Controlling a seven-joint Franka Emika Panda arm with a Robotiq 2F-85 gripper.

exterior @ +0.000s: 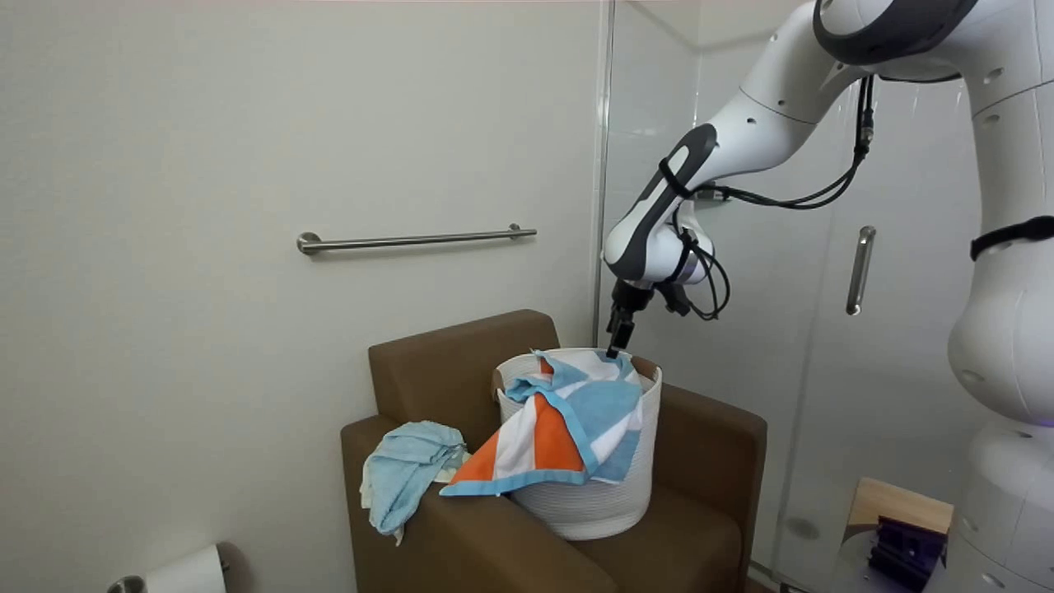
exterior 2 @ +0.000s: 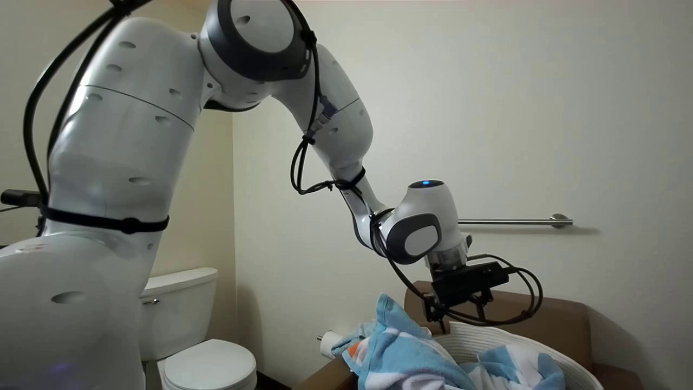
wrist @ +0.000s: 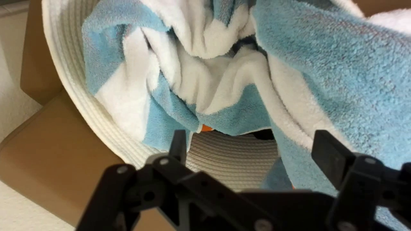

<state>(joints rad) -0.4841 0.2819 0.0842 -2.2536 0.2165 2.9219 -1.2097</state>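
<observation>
Above the mouth of a white basket [exterior: 576,511] hangs the gripper [wrist: 250,146], released, its jaws spread wide; whether it brushes the blue, white and orange towel [exterior: 605,412] below, I cannot tell. The towel is bunched partly inside the basket, and in an exterior view it drapes over the near rim, one corner reaching left onto the armrest [exterior: 486,523]. The basket sits in a brown armchair [exterior: 700,527]. To its left, a light blue cloth [exterior: 416,469] is slung over the same armrest. Farther off, a metal bar [exterior: 420,240] is fixed to the pale wall [exterior: 165,165], with a glass door [exterior: 914,272] and its upright handle [exterior: 860,272] to the right.
</observation>
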